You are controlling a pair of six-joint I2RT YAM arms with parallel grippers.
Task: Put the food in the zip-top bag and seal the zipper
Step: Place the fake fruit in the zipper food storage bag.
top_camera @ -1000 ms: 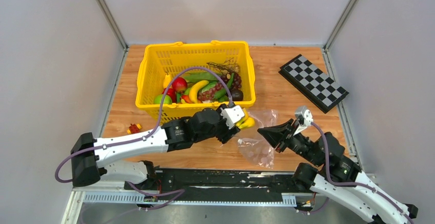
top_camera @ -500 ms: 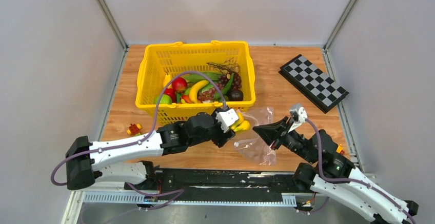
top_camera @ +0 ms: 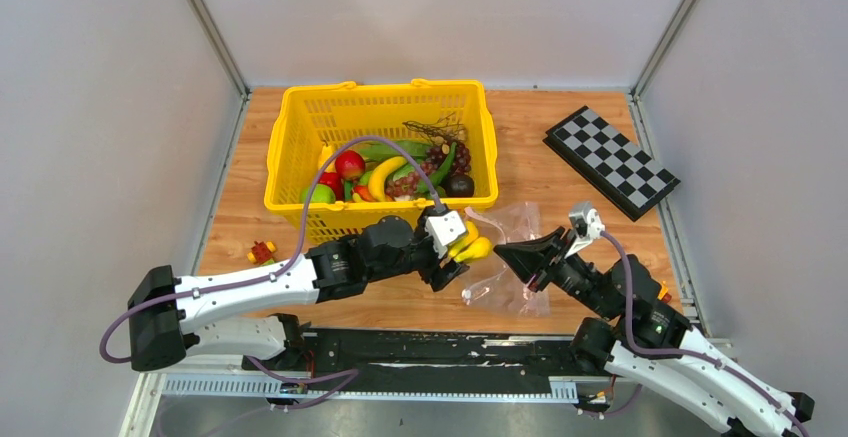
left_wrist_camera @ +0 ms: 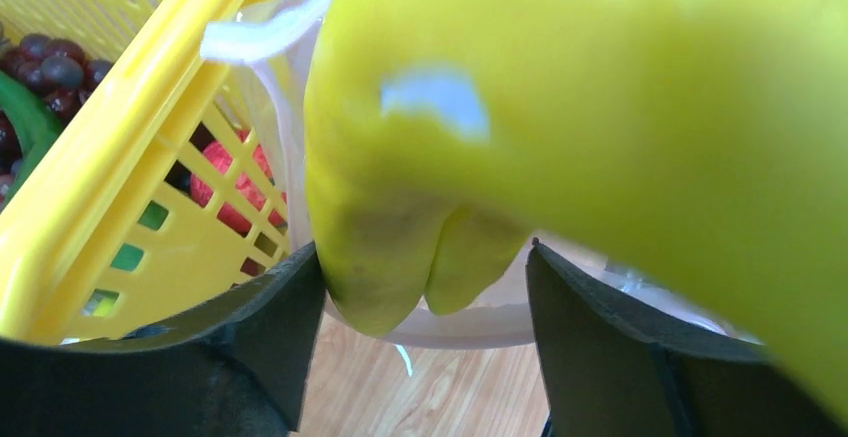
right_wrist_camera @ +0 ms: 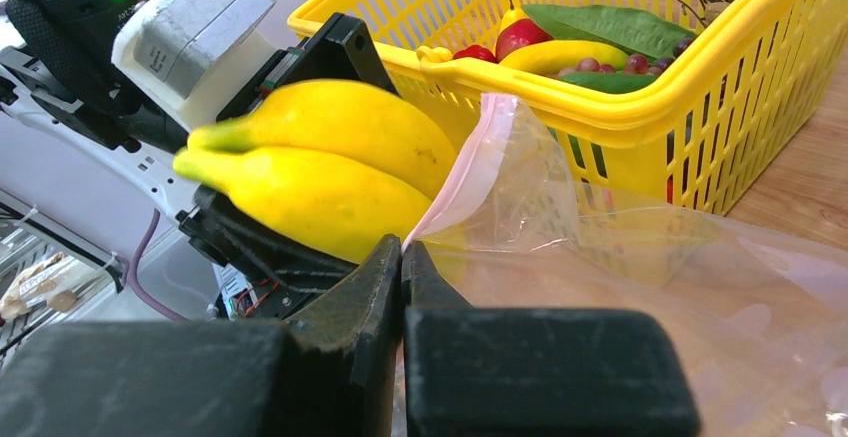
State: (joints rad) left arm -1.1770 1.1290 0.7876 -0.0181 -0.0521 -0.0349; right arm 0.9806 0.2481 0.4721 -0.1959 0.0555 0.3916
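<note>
The 1 zip-top bag [top_camera: 508, 287] hangs crumpled over the bench [top_camera: 560, 172] just in front of the near-right corner of the 1 yellow basket [top_camera: 380, 90]. Most of it hangs above the wood, with the edge toward the basket lifted. That lifted edge carries the zipper [right_wrist_camera: 462, 175], a pale pink strip. It runs up out of the right end effector [right_wrist_camera: 403, 257], whose 2 fingers are pressed together on it, so the bag is pinched at its rim.

Against the strip in the right wrist view is a bunch of 2 bananas [top_camera: 470, 245], off the bench and clamped in the left end effector [top_camera: 458, 257] with 1 finger on each side. In the left wrist view the bag's clear rim curves under the banana tips — whether the tips are past the rim I cannot tell.

Inside the basket more food is heaped toward the near wall:
- 1 single banana [top_camera: 386, 177]
- 1 bunch of purple grapes [top_camera: 408, 183]
- 1 red apple [top_camera: 349, 164]
- 1 green apple [top_camera: 317, 194], in the near-left corner
- 1 dark round fruit [top_camera: 461, 185], by the right wall
- long green pods [top_camera: 447, 160], which I cannot count apart

Outside the basket, 1 small red-and-yellow toy [top_camera: 262, 250] sits on the bench just in front of its near-left corner. 1 checkerboard [top_camera: 611, 162] lies well to its right.
</note>
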